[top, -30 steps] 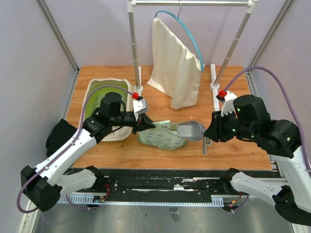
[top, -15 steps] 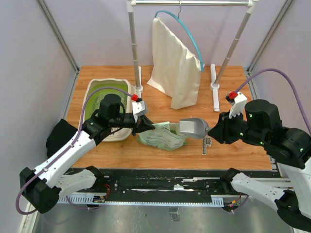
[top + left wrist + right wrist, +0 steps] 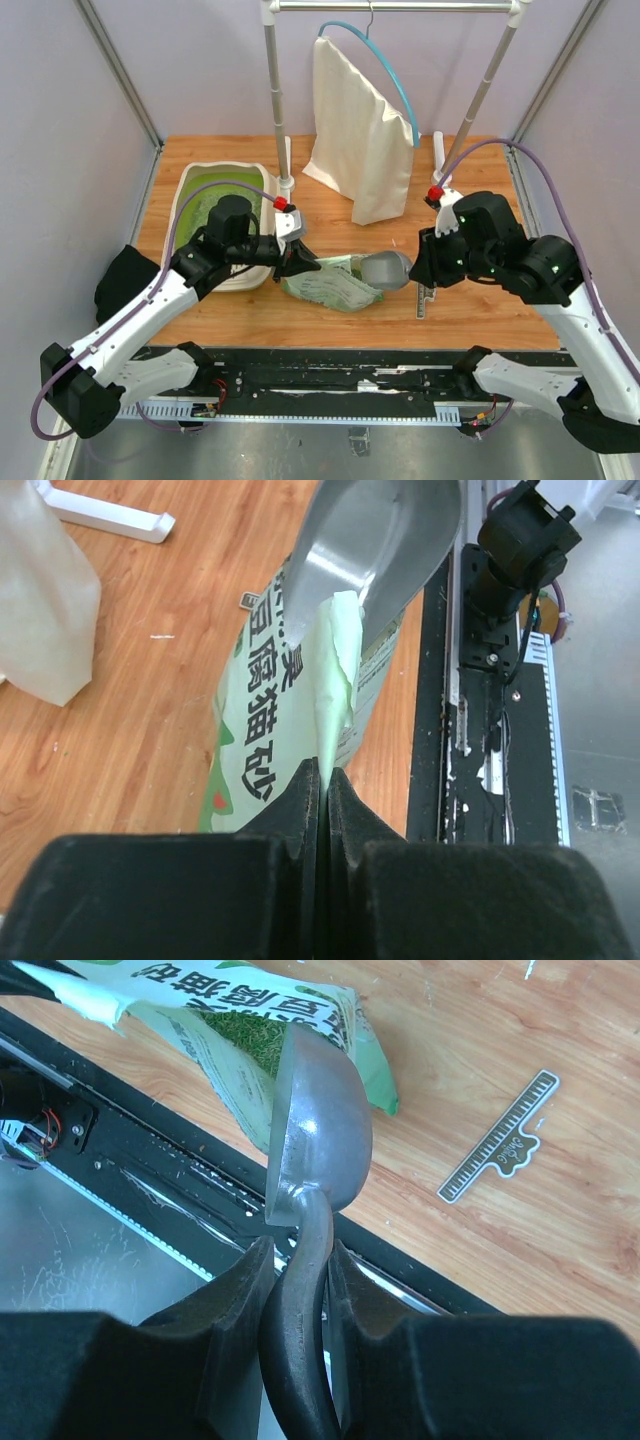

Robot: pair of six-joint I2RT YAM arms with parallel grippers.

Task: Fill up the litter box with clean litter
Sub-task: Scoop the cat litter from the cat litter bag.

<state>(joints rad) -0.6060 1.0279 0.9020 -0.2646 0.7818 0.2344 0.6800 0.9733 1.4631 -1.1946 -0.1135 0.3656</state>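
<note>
The beige litter box (image 3: 262,173) with a lime-green inside lies at the table's left, partly hidden by my left arm. The green printed bag (image 3: 335,285) lies at the table's front middle. My left gripper (image 3: 296,259) is shut on the bag's torn top edge (image 3: 338,670) and holds it up. My right gripper (image 3: 422,272) is shut on the handle of the grey metal scoop (image 3: 387,270). The scoop bowl (image 3: 318,1130) sits at the bag's mouth (image 3: 240,1035), where dark green granules (image 3: 238,1030) show inside.
A cream cloth bag (image 3: 360,140) hangs from a hanger on the white rack at the back. A small metal ruler (image 3: 426,297) lies on the wood to the right of the bag. The rack's feet (image 3: 441,190) stand behind.
My right arm swung left and lowered, bringing the scoop bowl down against the bag's mouth. My left gripper stayed in place holding the bag's edge.
</note>
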